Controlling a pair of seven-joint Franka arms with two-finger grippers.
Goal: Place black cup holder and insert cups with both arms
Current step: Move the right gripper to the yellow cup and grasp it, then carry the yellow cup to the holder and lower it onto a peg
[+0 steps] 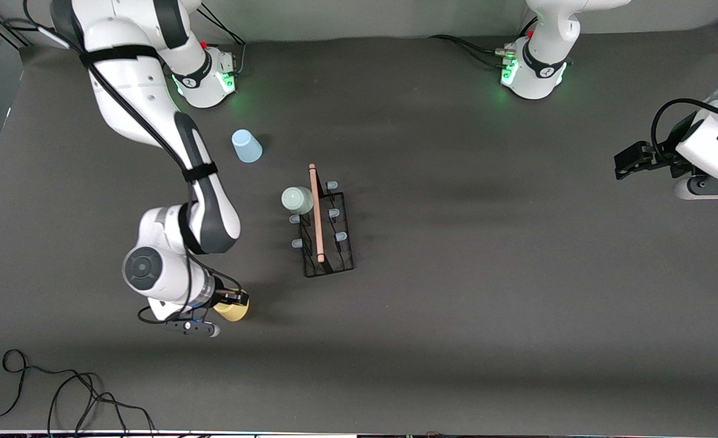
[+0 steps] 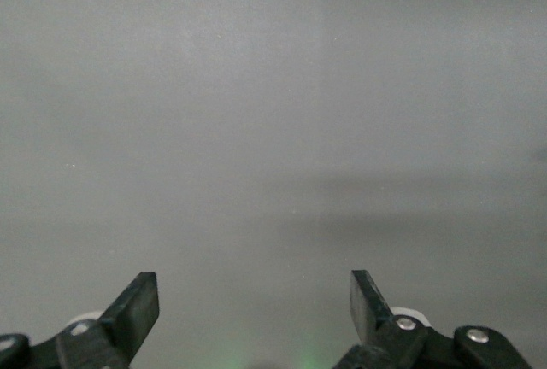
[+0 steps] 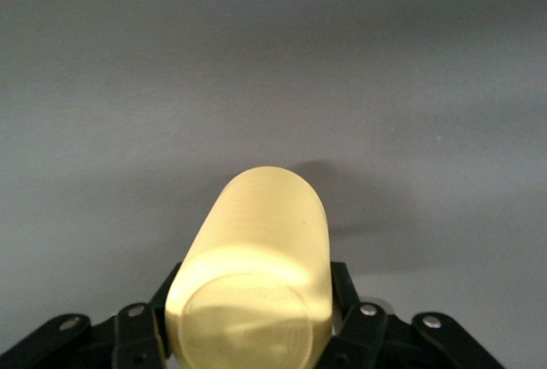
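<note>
Cup holder [image 1: 327, 228] stands placed, grey-green cup [image 1: 297, 199] hung; right gripper [image 1: 232, 302] fingers clench the yellow cup [image 1: 231, 311], needing a free peg. Left gripper [image 1: 629, 163] waits, released.

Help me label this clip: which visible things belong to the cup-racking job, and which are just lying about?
Job: black cup holder; grey-green cup on a peg; blue cup; yellow cup in right gripper; open left gripper, waiting.
Lying about: black cables.
</note>
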